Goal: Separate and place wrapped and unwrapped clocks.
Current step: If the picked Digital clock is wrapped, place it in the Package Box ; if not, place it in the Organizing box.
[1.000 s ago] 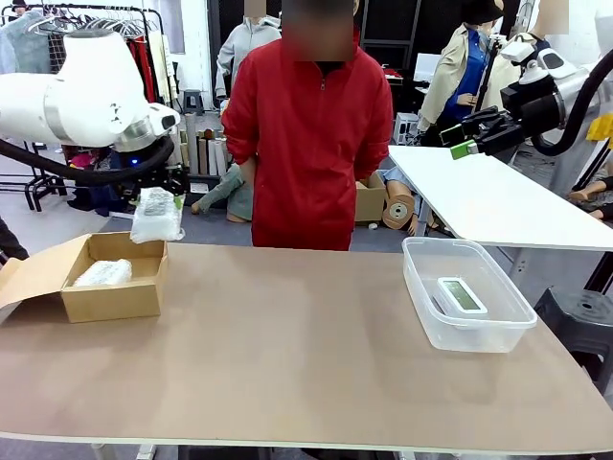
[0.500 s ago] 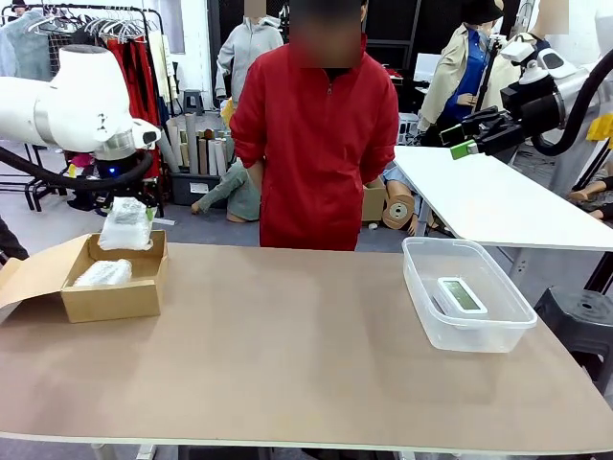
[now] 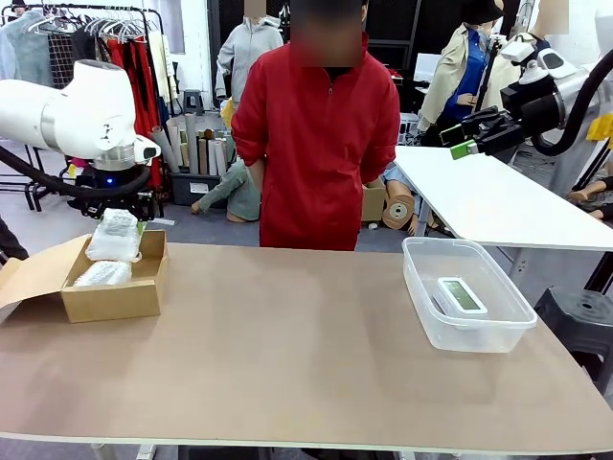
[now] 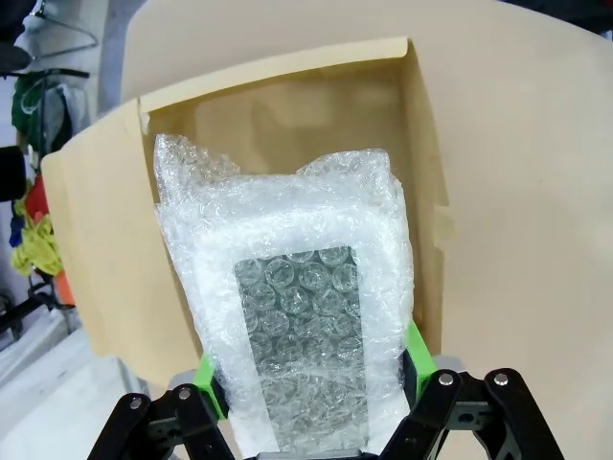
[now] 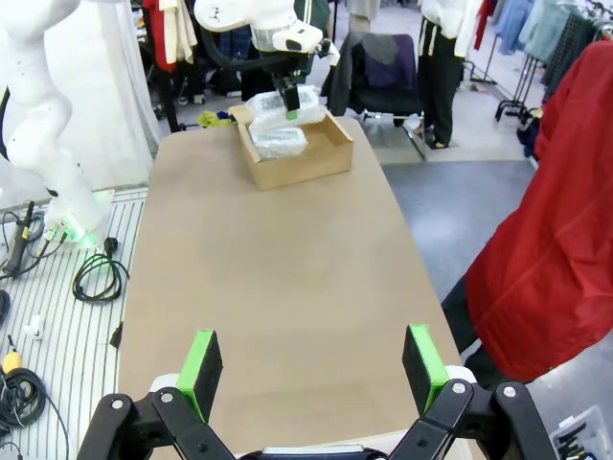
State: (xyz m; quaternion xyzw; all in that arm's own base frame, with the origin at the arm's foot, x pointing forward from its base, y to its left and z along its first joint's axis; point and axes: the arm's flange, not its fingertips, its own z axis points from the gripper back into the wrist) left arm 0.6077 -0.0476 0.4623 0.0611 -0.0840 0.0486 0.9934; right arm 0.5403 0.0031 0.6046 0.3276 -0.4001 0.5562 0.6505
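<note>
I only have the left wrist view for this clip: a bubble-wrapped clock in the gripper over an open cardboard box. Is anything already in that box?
Observer: Yes. In the front view a second wrapped clock lies inside the cardboard box, below the wrapped clock in the left gripper.
Operator: Where is the bare clock?
Observer: The white unwrapped clock lies in a clear plastic bin at the table's right side.
Operator: And the right arm?
Observer: The right gripper is open, holding nothing, raised off to the right, away from the bin.
Operator: Is the person involved?
Observer: The person in a red jacket stands at the far edge, touching nothing on the table.
</note>
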